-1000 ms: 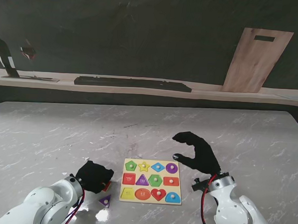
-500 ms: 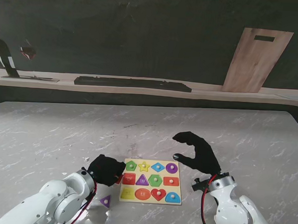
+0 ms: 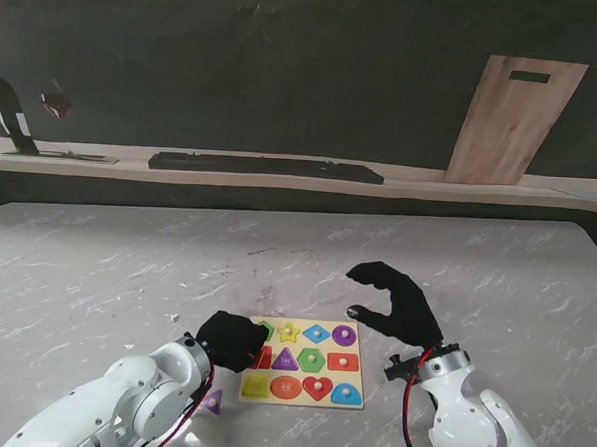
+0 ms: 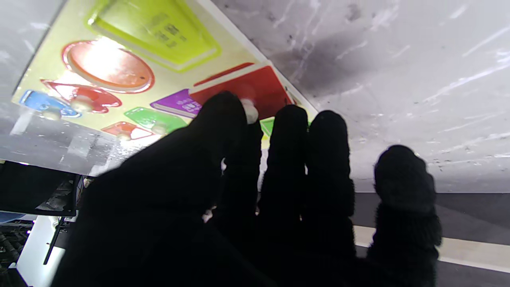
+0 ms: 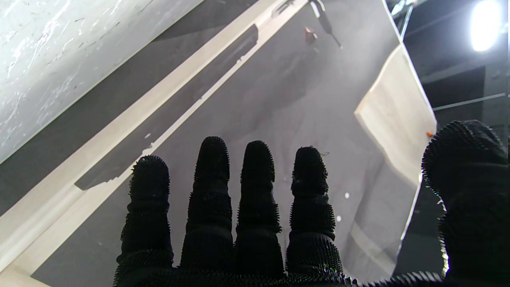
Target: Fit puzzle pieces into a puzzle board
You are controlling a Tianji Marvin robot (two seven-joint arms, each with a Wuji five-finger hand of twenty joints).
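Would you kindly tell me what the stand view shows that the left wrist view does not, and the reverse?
Only the stand view shows the right hand open beside the puzzle board, the loose purple triangle off the board, and the wooden plank at the back. Only the left wrist view shows a white knob pinched at the fingers above the red square piece. Both show the board and the left hand at its left edge.
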